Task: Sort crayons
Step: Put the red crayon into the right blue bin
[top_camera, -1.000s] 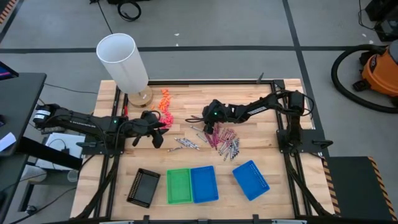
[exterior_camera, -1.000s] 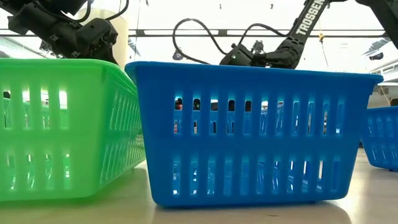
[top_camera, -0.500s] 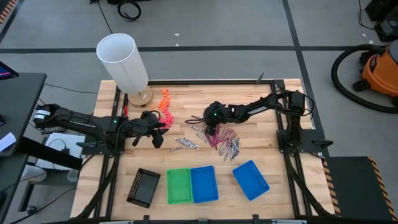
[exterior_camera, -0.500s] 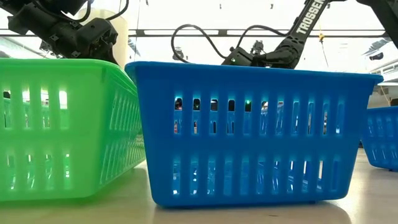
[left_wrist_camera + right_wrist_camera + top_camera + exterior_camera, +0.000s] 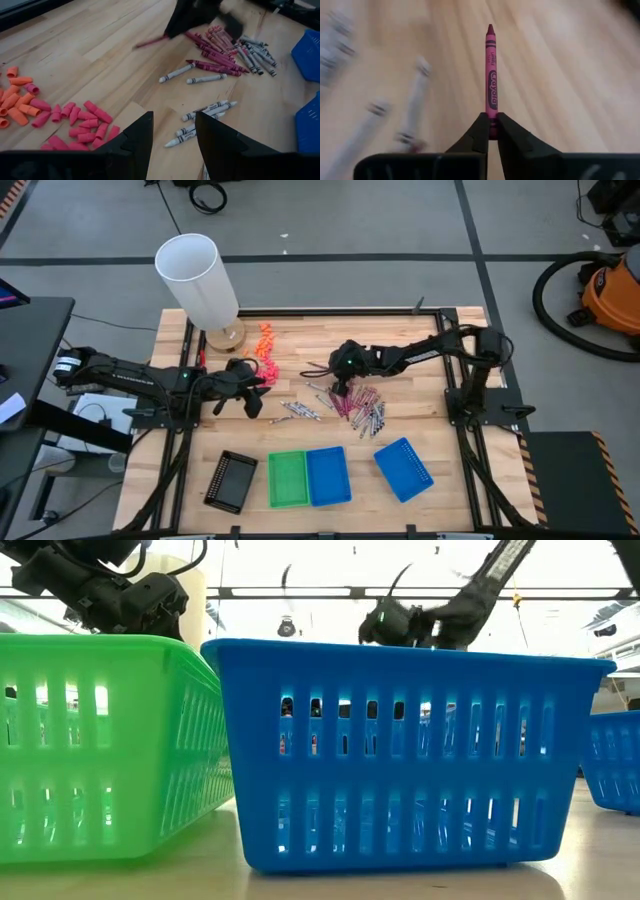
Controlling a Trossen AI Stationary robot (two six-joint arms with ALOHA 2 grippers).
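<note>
My left gripper (image 5: pixel 252 392) is parked over the left-middle of the table (image 5: pixel 400 340) with its fingers spread and nothing between them, just beside the heap of chunky orange and pink bits (image 5: pixel 55 112). Not doing much there.

Moving right, the right gripper (image 5: pixel 338 383) is pinched tight on one magenta crayon (image 5: pixel 491 75), held by its butt end with the tip sticking straight out. It sits at the far edge of the crayon pile (image 5: pixel 358 406).

Progress-wise, I'd call this barely started. From above, the green tray (image 5: pixel 287 478), the blue tray (image 5: pixel 328 476) next to it and the second blue tray (image 5: pixel 403 468) off to the right all look empty as far as I can tell, and there's a dark tray (image 5: pixel 231 480) at the left end too. Most crayons lie loose mid-table: a magenta and silver-grey cluster near the right gripper and some silver-grey crayons (image 5: pixel 200 112) scattered between the two arms. So one is in hand and everything else is left to do.

View notes: the right wrist cam shows the grip best. The left wrist cam gives the best look at the spread of loose crayons. The low cam is mostly tray walls, no crayons visible at all.
</note>
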